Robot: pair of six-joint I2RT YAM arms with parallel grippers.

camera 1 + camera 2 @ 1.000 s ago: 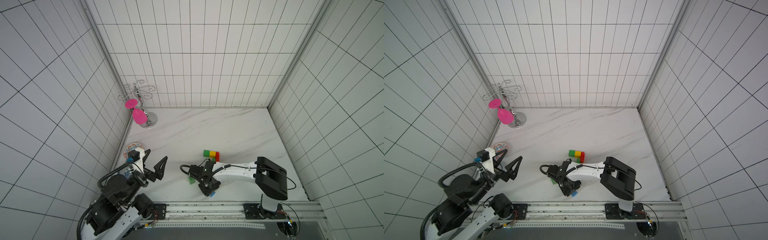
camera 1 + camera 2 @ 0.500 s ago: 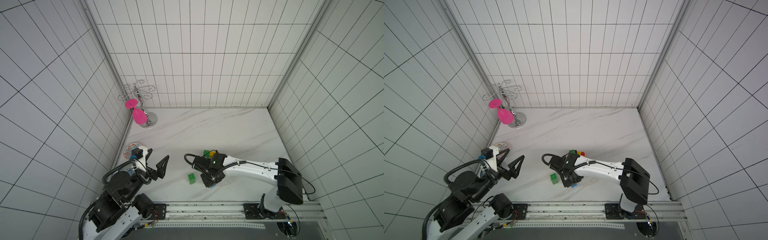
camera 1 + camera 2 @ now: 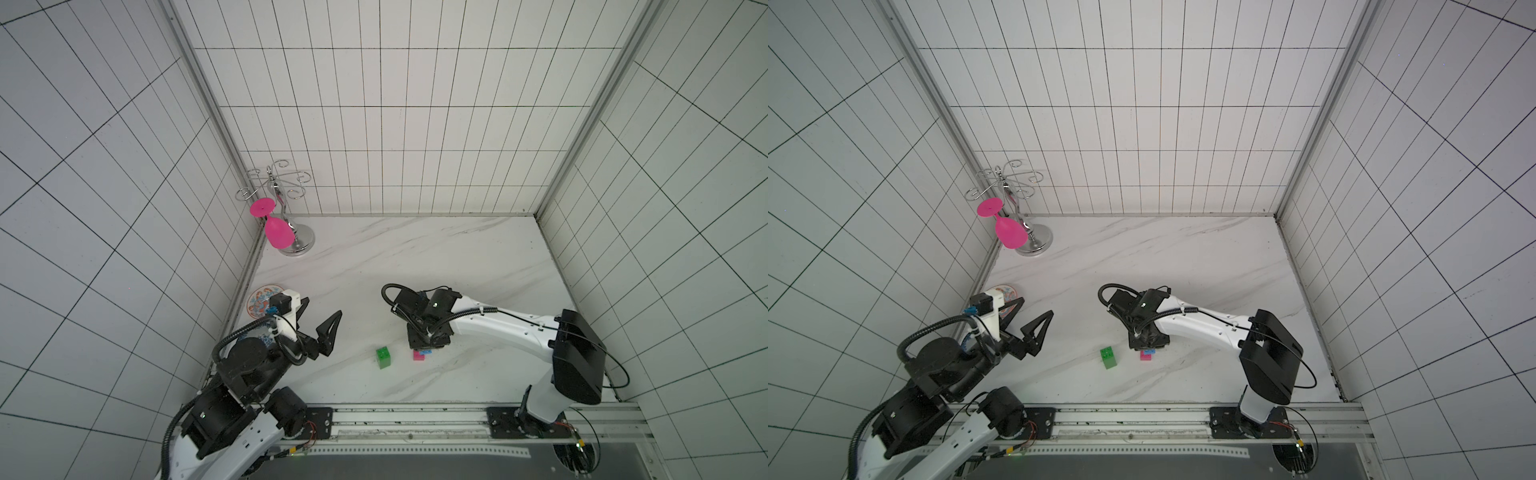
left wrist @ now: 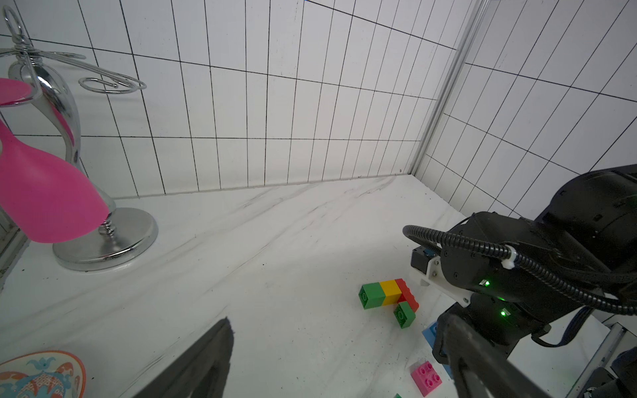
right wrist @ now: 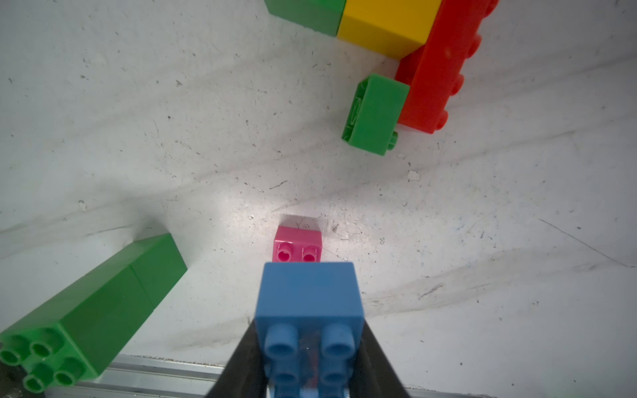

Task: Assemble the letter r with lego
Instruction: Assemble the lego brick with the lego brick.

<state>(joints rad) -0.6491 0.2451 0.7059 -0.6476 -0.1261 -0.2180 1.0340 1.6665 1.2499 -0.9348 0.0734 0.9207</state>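
Marble [image 5: 138, 103]; blue brick [image 5: 308, 296] in right pincer [image 5: 309, 336]

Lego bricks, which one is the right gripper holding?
The blue brick, pinched in the right gripper; the pink brick, green stack and the rest lie loose.

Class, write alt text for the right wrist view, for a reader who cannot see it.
The right pincer grips a blue brick near a pink brick on the white table. Two joined green bricks lie nearby; farther off sit joined green, yellow and red bricks.

Blue brick [image 5: 308, 303] just beside pink cube [image 5: 298, 241]; green pair [image 5: 103, 299] upright nearby.
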